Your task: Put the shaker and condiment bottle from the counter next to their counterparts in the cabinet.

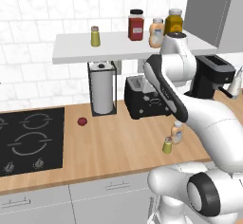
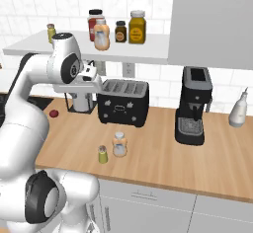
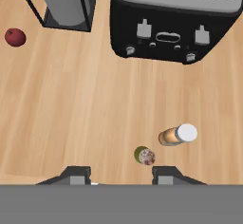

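Observation:
The yellow-green shaker stands near the counter's front edge. Right beside it is the slim peach condiment bottle. Their counterparts stand on the cabinet's white shelf: a matching shaker at the left and a fatter peach bottle among jars. My gripper hangs high above the counter, looking down on both small things. Its fingers are apart with nothing between them.
A black toaster and a paper towel holder stand at the back. A small red fruit lies left. Coffee machine, white spray bottle, stove. Red, dark and yellow jars share the shelf; a grey door stands at its right.

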